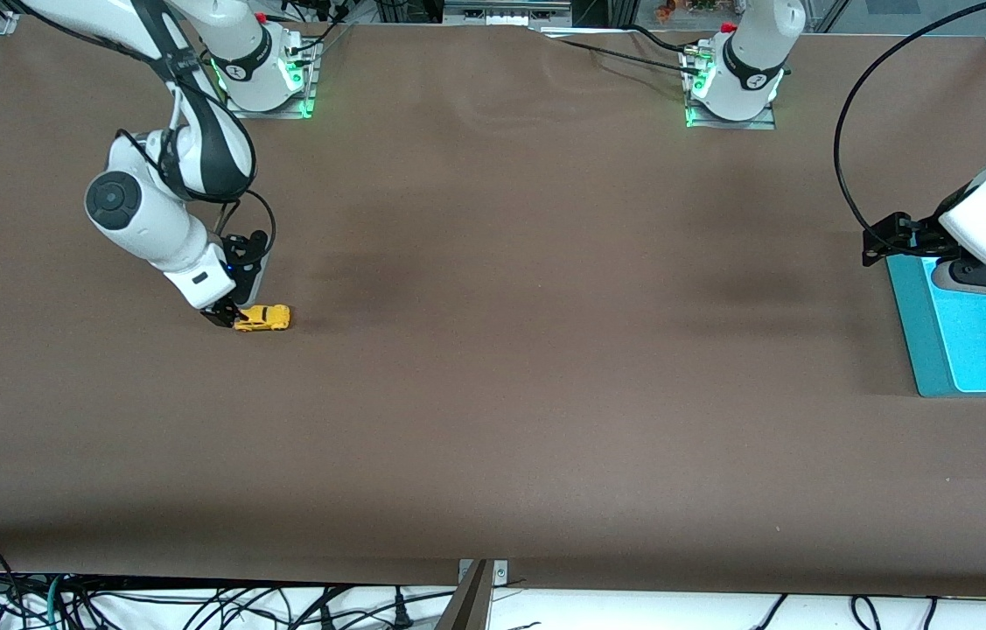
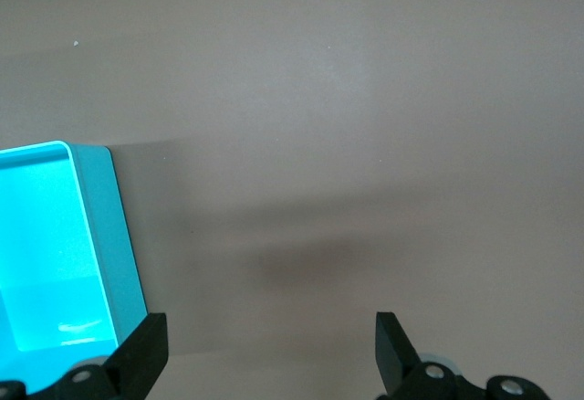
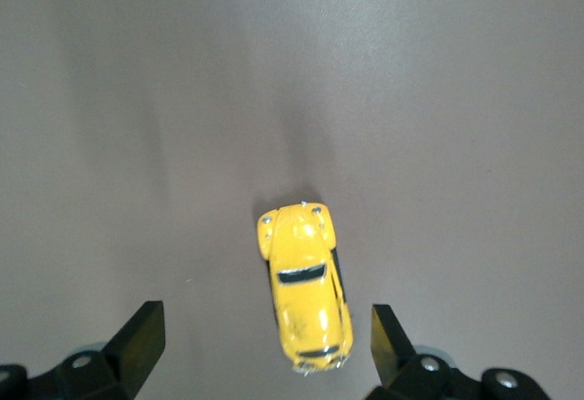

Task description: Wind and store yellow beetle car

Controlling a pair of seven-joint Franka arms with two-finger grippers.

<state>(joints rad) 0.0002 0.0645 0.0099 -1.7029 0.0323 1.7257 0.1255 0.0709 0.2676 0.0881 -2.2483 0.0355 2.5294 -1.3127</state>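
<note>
Brown counter point(image 1: 493, 394) carries the yellow beetle car point(image 1: 262, 318), left of frame centre, between the open right tool point(image 3: 260, 336). Light, rigid, glossy body: grip across its flanks. Left tool point(image 2: 271, 350) waits open beside the blue tray point(image 1: 921, 350).

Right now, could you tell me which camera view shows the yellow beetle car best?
The right wrist view: the yellow beetle car is seen whole from above, between the open right gripper. The front view shows it small; the left wrist view misses it.

yellow beetle car point(image 3: 306, 286), cyan bin point(image 1: 974, 337), brown table point(image 1: 493, 394).
</note>
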